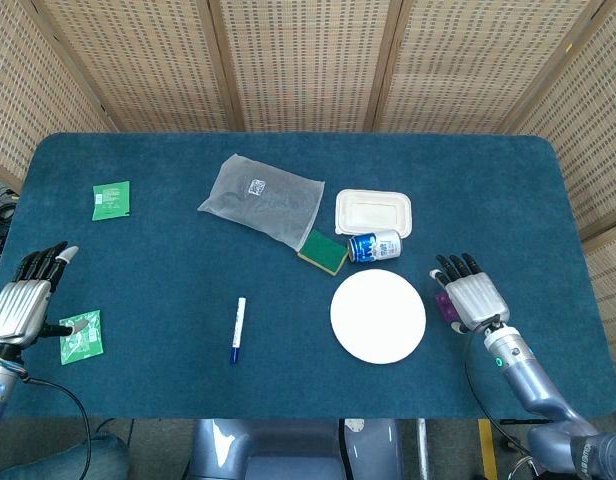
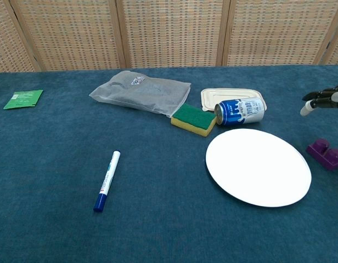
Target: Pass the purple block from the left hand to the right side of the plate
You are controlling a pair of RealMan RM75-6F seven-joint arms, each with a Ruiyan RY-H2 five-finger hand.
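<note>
The purple block (image 2: pixel 325 153) lies on the blue table just right of the white plate (image 2: pixel 258 165), with nothing touching it. In the head view only a sliver of the block (image 1: pixel 443 305) shows beside my right hand (image 1: pixel 470 295), which hovers above it with its fingers spread and nothing in them. The chest view shows just that hand's fingertips (image 2: pixel 321 99) at the right edge, well above the block. My left hand (image 1: pixel 26 296) hovers open above the table's left edge, holding nothing.
A green packet (image 1: pixel 81 336) lies by the left hand, another (image 1: pixel 111 199) farther back. A marker pen (image 1: pixel 236 329) lies left of the plate. Behind the plate are a blue can (image 1: pixel 374 246), a sponge (image 1: pixel 322 251), a white tray (image 1: pixel 374 212) and a grey bag (image 1: pixel 261 201).
</note>
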